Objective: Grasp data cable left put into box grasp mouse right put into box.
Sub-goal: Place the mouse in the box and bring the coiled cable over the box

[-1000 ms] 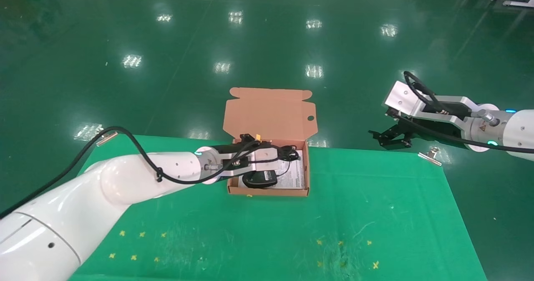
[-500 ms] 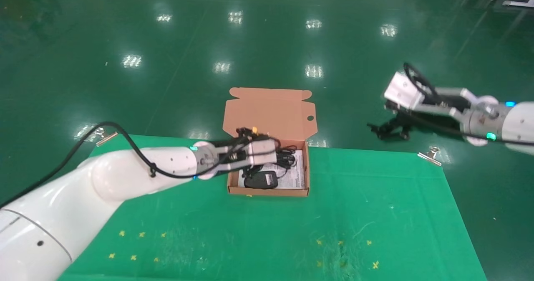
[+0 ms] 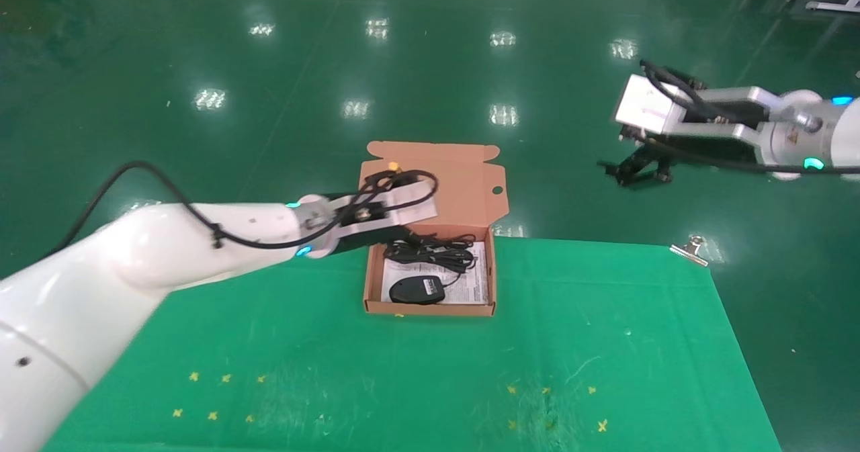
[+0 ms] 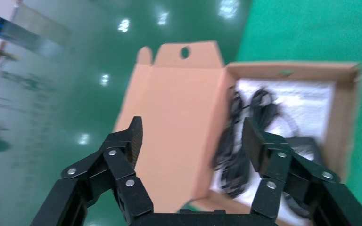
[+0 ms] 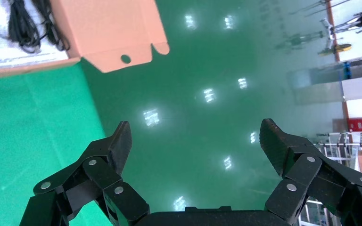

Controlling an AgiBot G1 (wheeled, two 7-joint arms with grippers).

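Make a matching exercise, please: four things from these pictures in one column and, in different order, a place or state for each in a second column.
1. mouse
2. data cable
3. left gripper
4. right gripper

a. open, beyond the table's far right, over the floor
b. near part of the box
c. open, above the lid
d. far part of the box

Pairs: 1-b, 2-d, 3-c, 4-a
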